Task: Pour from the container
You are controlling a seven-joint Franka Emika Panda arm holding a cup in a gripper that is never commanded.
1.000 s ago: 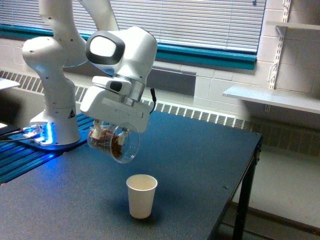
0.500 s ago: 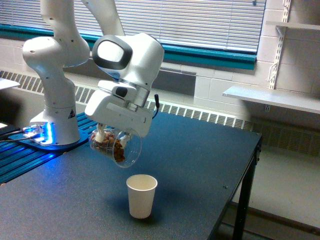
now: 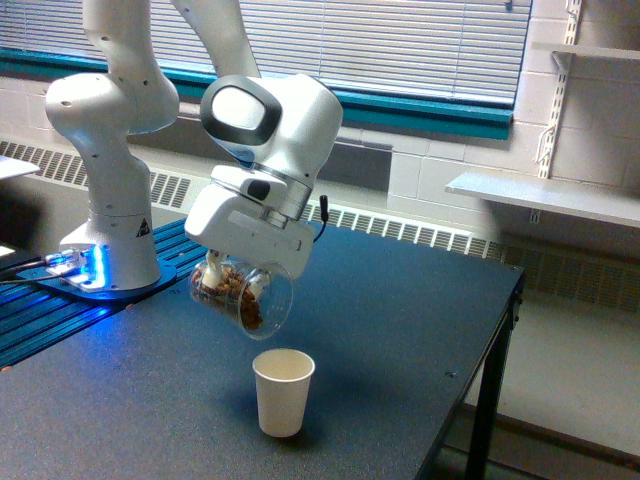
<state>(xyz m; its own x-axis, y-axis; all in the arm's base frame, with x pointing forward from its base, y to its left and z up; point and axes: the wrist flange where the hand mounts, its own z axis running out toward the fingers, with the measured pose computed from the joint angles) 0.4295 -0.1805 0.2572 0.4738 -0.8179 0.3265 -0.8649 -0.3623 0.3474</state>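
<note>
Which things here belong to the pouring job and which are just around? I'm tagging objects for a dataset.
Part of the job:
- clear container with brown pieces, tilted mouth-down
- gripper holding it
- paper cup upright on the table, below and a little toward the exterior view's right of the container's mouth

Just around:
- wall shelf
- window blinds
- radiator grille

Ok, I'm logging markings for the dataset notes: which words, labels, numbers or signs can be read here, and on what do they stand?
No text can be read.
Robot base: a small dark sticker with a triangle sign, too small to read.
Container, held tilted in the gripper: no label visible.
Paper cup: plain, no print visible.
</note>
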